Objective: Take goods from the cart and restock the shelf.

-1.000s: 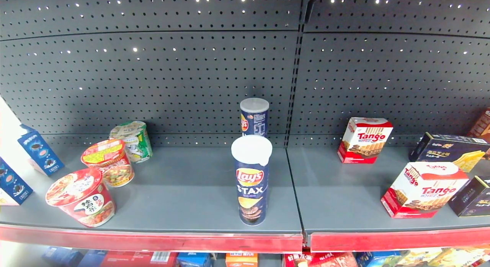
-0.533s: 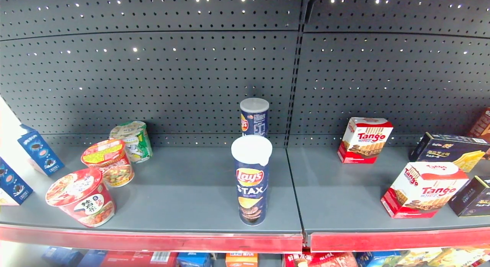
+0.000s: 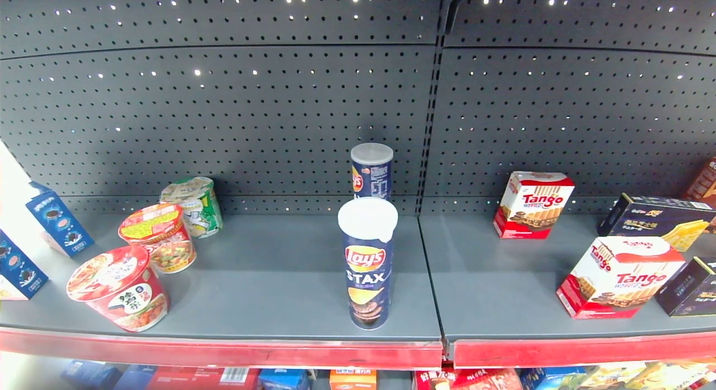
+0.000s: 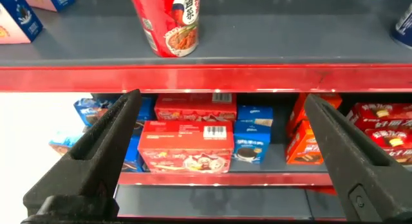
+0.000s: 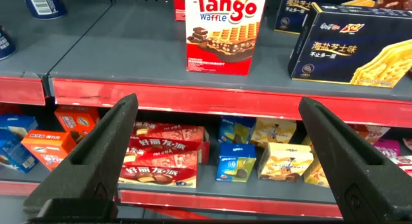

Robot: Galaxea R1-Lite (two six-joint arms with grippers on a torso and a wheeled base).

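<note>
Jaws of the left arm stand wide apart with nothing between them, low in front of the shelf's (image 3: 268, 278) red front strip (image 3: 224, 351). The right jaws are spread the same way and also bare. Past the left jaws, a red carton (image 4: 187, 143) lies on the lower shelf among blue and orange packs, their tops in view below the strip. Past the right jaws, flat red boxes (image 5: 161, 163) lie stacked on that lower level.

On the upper shelf, the front chip can (image 3: 367, 267) stands upright near the front edge, just left of the seam between the two shelf boards. At the front left a red noodle cup (image 3: 120, 289) stands upright, with a second cup (image 3: 159, 239) and a green cup (image 3: 193, 205) in a row behind it. Two blue biscuit boxes (image 3: 59, 222) stand at the left end, the front one cut by the frame. At the front right a wafer box (image 3: 618, 278) sits beside a dark box (image 3: 691, 286), which is cut off. Farther back are another wafer box (image 3: 534, 205) and a long dark box (image 3: 654, 216). A brown pack (image 3: 706, 183) is too clipped to make out.

The rear chip can (image 3: 371, 172) stands by the back edge, its lower part hidden by the front one. Behind everything is a grey pegboard wall (image 3: 224, 127).
</note>
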